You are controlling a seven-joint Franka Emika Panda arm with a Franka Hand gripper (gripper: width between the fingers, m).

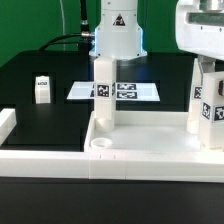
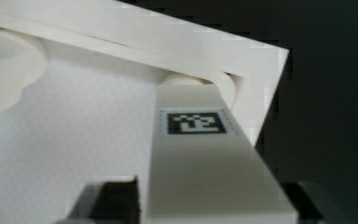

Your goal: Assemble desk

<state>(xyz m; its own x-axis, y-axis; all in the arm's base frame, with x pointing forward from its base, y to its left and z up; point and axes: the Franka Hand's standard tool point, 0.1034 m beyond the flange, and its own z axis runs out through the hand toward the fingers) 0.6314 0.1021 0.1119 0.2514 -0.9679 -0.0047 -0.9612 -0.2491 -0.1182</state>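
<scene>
The fingers [image 2: 112,206] are pinching a tagged leg [image 2: 202,150] from both sides, holding it upright in the corner of the white tabletop [image 1: 150,140] at the exterior view's right, where its far end meets the raised rim. The tabletop lies on the black counter [image 1: 40,65], and a second leg [image 1: 103,95] stands upright in its far corner toward the exterior view's left. A third leg [image 1: 42,88] stands loose on the counter, apart from the tabletop and beside the marker board [image 1: 135,90].

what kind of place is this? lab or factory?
Probably a robotics lab bench: a robot arm stands at a black table, a marker board of printed tags lies on it, and the gripper holds a tagged desk leg.
</scene>
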